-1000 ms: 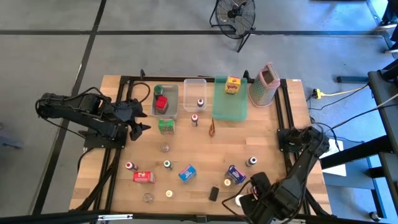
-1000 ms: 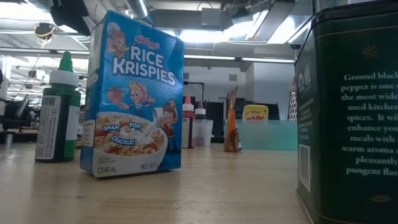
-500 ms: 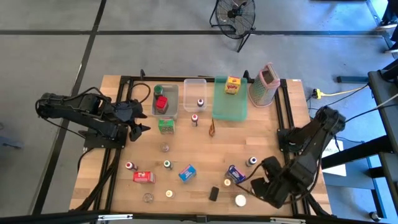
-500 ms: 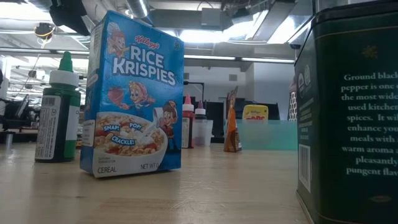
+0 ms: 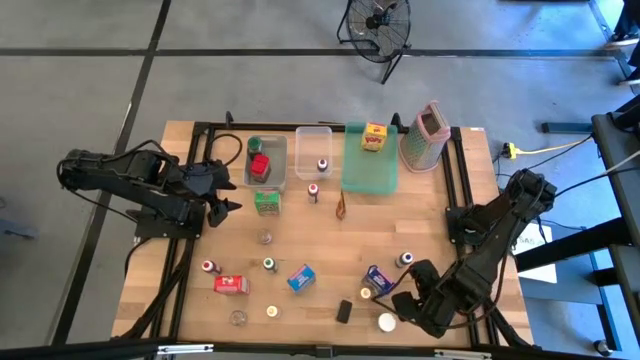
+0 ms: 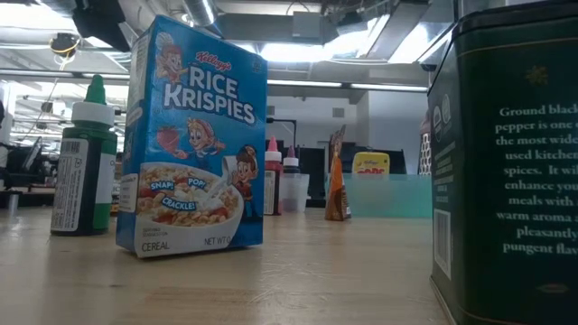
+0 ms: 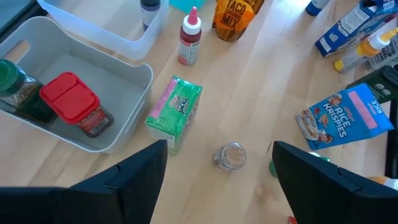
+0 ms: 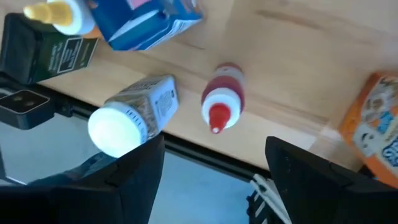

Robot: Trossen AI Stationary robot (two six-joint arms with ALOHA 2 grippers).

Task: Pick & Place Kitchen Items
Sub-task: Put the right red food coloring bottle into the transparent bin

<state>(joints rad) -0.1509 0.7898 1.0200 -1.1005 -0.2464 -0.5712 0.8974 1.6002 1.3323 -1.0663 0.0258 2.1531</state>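
The right claw (image 5: 408, 306) hangs wide and empty at the surface's (image 5: 330, 240) front edge, just beside a white-capped jar (image 5: 386, 322) standing upright; the jar's (image 8: 134, 114) long axis points straight up, cap on top. The left claw (image 5: 226, 205), also wide and empty, waits well apart from the jar, near the green box (image 5: 266, 202). The right arm is far nearer.
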